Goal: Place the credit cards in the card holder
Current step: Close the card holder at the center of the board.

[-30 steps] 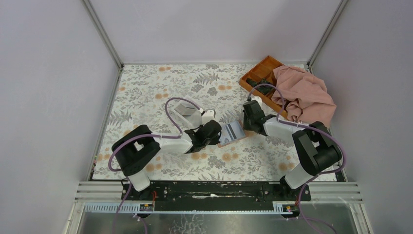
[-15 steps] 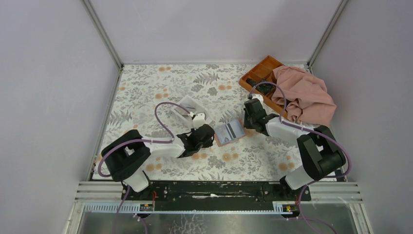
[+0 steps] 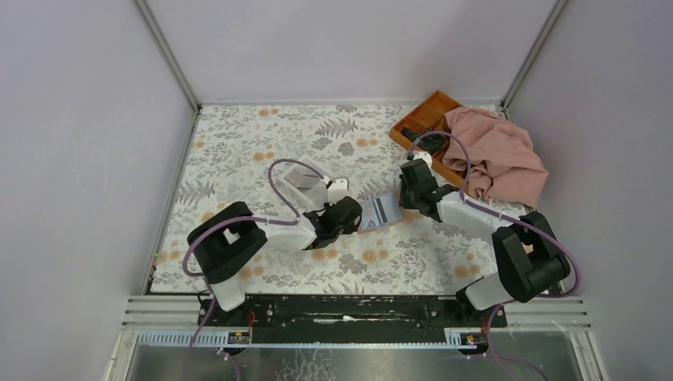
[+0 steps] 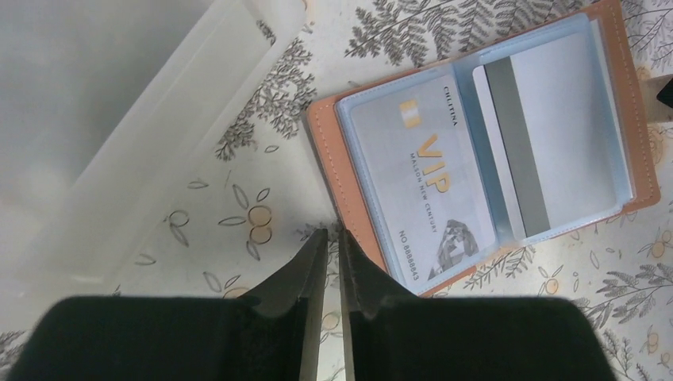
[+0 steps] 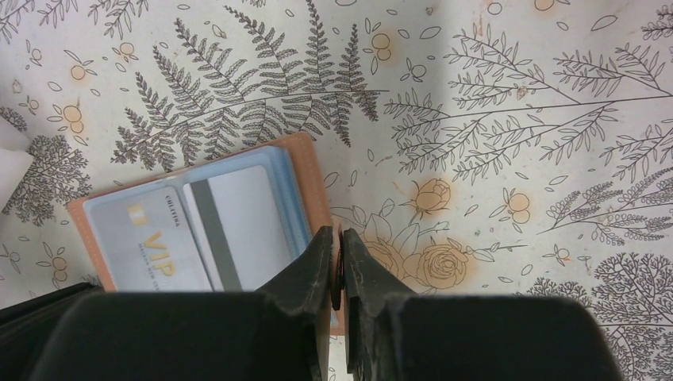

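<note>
The tan card holder [image 4: 327, 151] lies open on the flowered cloth, also seen as the card holder [image 3: 382, 211] from above and the card holder [image 5: 305, 171] in the right wrist view. Two credit cards sit in its clear sleeves: a grey VIP card [image 4: 413, 186] and a card with a dark stripe [image 4: 555, 151]. My left gripper [image 4: 327, 235] is shut with nothing in it, its tips at the holder's left edge. My right gripper [image 5: 336, 238] is shut on the holder's right edge, a dark snap showing between the jaws.
A translucent white box [image 4: 119, 119] lies left of the holder, just behind the left gripper [image 3: 353, 216]. At the back right stands an orange compartment tray [image 3: 424, 119], half covered by a pink cloth [image 3: 496, 155]. Grey walls enclose the table.
The left arm drew back, then returned to the holder's left edge. The right jaws closed on the holder's right edge, and the holder shifted slightly up and right.
</note>
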Robot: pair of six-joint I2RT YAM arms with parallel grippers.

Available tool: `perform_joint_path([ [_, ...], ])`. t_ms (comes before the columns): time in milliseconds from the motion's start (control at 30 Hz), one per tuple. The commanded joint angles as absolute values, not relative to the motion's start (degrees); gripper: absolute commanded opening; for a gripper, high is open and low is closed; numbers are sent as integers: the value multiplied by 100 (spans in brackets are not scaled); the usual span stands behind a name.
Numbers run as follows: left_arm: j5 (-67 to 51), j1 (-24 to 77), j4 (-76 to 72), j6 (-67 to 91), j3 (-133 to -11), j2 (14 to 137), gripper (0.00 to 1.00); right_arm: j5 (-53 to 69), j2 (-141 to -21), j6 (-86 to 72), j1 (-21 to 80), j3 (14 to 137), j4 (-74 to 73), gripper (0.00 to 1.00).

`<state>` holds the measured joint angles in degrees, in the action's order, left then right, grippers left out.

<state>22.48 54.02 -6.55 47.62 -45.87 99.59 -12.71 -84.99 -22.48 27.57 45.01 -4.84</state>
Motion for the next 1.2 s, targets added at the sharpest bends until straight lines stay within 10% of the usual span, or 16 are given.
perform_joint_path([
  [0, 2072, 5478, -434, 4597, -4535, 10501, 18, -1204, -8244, -2227, 2735, 4732, -556, 3],
  [1167, 2002, 5607, -1166, 4787, -4237, 10465, 20, -1184, -8665, -3054, 4447, 5057, -353, 1],
])
